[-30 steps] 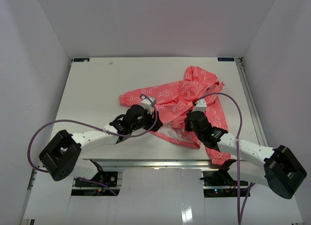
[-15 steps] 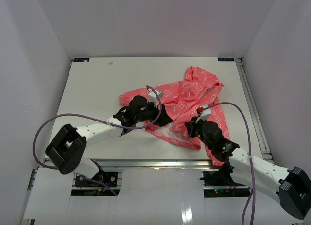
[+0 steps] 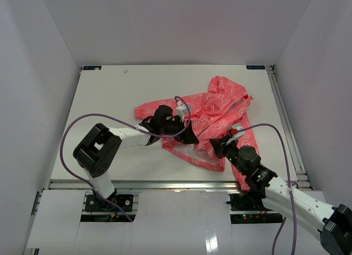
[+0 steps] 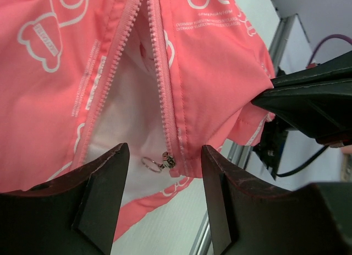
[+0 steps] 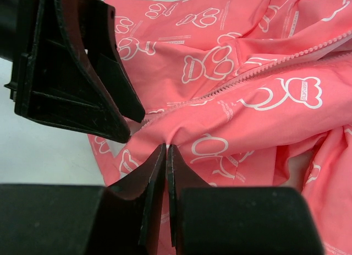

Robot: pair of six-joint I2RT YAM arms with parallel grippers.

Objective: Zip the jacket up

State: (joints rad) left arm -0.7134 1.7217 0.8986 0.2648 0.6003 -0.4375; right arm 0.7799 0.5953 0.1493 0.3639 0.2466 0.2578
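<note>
Right pincer [image 5: 166, 146] is clenched on a fold of the jacket [image 3: 220, 103] at its lower hem, just beside the zipper; left pincer [image 4: 164, 150] is released, its jaws straddling the slider [image 4: 168, 161] and pull ring [image 4: 151, 164] at the bottom of the open front. The coral garment lies spread on the right half of the bench [image 3: 110, 95], hood toward the far edge. The step in hand is judged to be seizing the slider: the left jaws should descend squarely and close on the ring, not on lining, while the right grip keeps the hem taut so the teeth feed straight toward the collar. Compared with a second ago, the left arm has reached further right, and the right gripper has risen a little.
</note>
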